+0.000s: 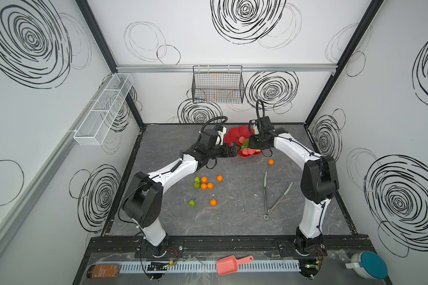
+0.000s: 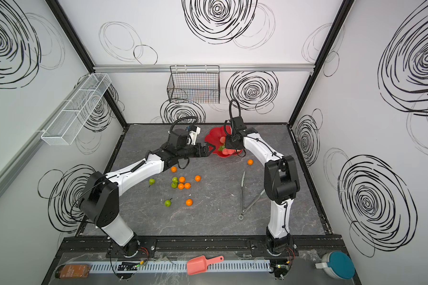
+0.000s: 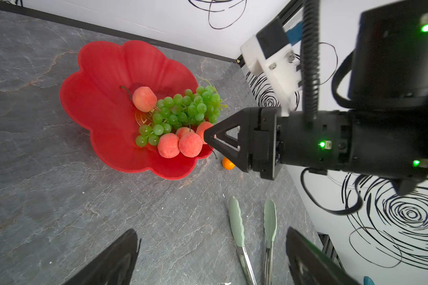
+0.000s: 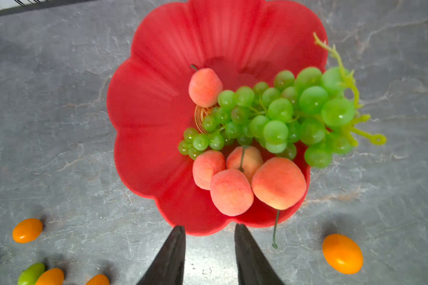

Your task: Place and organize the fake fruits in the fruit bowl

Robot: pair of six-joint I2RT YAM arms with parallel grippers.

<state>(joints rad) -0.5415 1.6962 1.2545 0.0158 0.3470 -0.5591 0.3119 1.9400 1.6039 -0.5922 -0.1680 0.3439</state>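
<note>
The glossy red, petal-rimmed fruit bowl point(image 4: 146, 111), mid-frame in both top views, holds five fuzzy peaches point(image 4: 231, 192) and a translucent grape bunch point(image 4: 276, 116). Smooth oranges point(image 1: 203, 186) and pears point(image 1: 191, 203) dot the marbled desk point(image 1: 232, 217) lower left of it. The right end effector point(image 4: 209, 228) and left end effector point(image 3: 210, 232) gape, empty.

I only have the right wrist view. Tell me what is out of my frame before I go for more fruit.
Observer: A pair of tongs lies open on the table, apart from the fruit bowl.
Operator: Report the left side.
Observer: The left gripper is open and empty, near the fruit bowl's rim.
Operator: Count the loose pears.
Observer: Four pears lie on the table, seen in a top view.
</note>
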